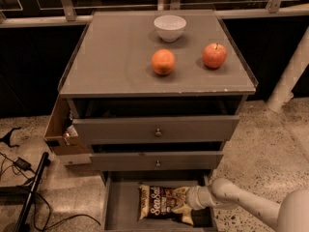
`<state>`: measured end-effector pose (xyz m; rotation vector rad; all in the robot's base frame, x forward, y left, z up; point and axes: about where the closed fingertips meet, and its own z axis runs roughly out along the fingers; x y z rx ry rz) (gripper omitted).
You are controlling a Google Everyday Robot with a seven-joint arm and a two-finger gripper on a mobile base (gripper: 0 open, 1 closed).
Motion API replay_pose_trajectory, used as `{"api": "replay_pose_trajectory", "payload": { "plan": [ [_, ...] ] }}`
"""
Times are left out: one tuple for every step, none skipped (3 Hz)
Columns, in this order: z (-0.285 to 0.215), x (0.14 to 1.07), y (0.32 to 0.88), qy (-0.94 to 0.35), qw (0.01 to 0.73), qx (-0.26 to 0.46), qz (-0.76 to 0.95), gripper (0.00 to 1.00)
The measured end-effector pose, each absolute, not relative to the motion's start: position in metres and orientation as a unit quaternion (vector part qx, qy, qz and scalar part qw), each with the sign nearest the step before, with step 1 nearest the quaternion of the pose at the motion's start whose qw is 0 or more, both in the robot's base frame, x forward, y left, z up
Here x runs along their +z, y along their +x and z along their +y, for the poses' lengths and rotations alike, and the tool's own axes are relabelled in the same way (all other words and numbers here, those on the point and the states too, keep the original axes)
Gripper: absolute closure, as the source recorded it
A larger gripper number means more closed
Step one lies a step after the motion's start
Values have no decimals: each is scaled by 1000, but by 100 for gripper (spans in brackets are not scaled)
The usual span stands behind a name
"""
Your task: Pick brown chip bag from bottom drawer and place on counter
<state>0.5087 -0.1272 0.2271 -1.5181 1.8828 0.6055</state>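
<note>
Inside the bottom drawer (120, 208) lies the brown chip bag (161, 203), white-lettered, cream-ended; gripper (189, 203) at its right end, grip unclear.

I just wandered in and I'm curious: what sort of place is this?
Likely a robot test area, not a home kitchen: cables on the speckled floor, a counter holding a bowl, orange and apple, and the gripper down in the bottom drawer at the brown chip bag.

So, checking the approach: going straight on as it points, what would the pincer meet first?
The chip bag: the pincer, inside the bottom drawer, points at the bag's nearest end and seems to touch it, though depth is unclear.
</note>
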Motion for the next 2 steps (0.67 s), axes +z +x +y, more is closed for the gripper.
{"api": "replay_pose_trajectory", "payload": {
  "plan": [
    [-117, 238, 507, -587, 329, 241, 700, 1],
    [-116, 238, 507, -587, 329, 241, 699, 0]
  ]
}}
